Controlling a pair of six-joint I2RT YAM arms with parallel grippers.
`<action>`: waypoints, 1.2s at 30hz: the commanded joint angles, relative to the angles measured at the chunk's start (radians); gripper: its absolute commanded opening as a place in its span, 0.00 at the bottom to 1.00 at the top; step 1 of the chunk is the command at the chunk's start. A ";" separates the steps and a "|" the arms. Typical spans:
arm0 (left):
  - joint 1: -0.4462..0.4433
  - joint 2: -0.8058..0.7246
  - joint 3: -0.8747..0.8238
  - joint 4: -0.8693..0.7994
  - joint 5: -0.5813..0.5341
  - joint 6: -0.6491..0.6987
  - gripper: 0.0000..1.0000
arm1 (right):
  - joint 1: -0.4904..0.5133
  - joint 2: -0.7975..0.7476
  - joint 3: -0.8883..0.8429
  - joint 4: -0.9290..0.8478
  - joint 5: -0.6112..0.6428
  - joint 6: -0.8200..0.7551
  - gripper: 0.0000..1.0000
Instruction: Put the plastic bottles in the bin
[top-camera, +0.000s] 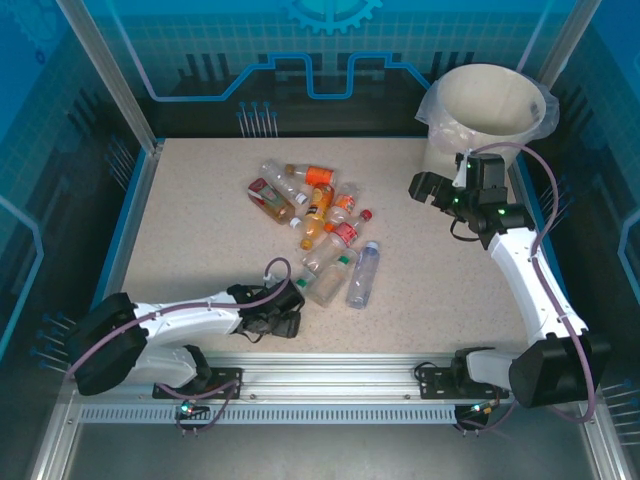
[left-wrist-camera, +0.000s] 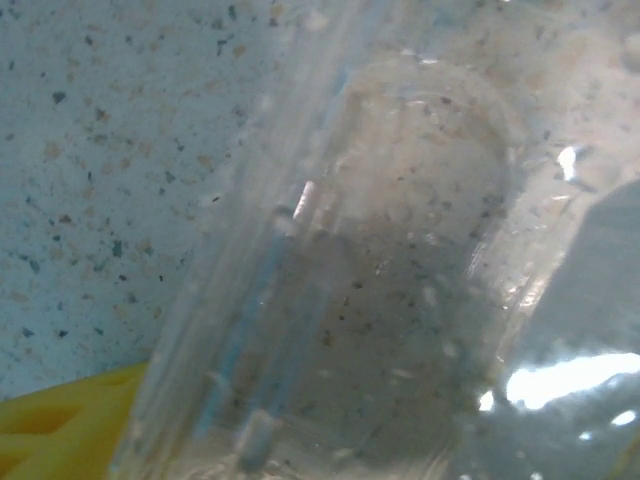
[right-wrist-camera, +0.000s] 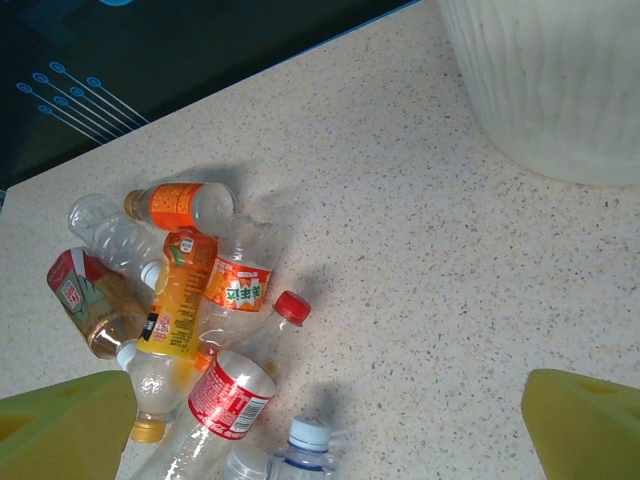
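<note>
A heap of plastic bottles (top-camera: 315, 215) lies in the middle of the table, some bearing orange labels, with red, orange and white caps. My left gripper (top-camera: 290, 308) sits low at the heap's near edge, against a clear bottle (top-camera: 325, 284). In the left wrist view that clear bottle (left-wrist-camera: 400, 260) lies between the yellow fingers (left-wrist-camera: 60, 420); whether they touch it is hidden. My right gripper (top-camera: 435, 190) hovers open beside the bin (top-camera: 485, 105), nothing between its fingers (right-wrist-camera: 60, 430). The right wrist view takes in the bottles (right-wrist-camera: 200, 310) and the bin's wall (right-wrist-camera: 560, 90).
The bin stands in the far right corner, lined with a clear bag. A clear bottle with a pale blue cap (top-camera: 363, 275) lies at the heap's right side. Blue walls and metal posts (top-camera: 110, 80) fence the table; bare speckled top (top-camera: 200, 200) lies left of the heap.
</note>
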 joint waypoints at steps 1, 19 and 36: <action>-0.003 0.002 -0.011 0.050 0.002 0.038 0.70 | 0.012 0.001 0.014 -0.029 0.007 -0.014 1.00; 0.076 -0.150 -0.046 0.121 0.027 0.058 0.49 | 0.034 0.009 0.008 0.000 -0.051 -0.034 1.00; 0.222 -0.108 0.328 0.281 0.231 0.319 0.48 | 0.193 0.051 0.028 0.112 -0.454 -0.040 1.00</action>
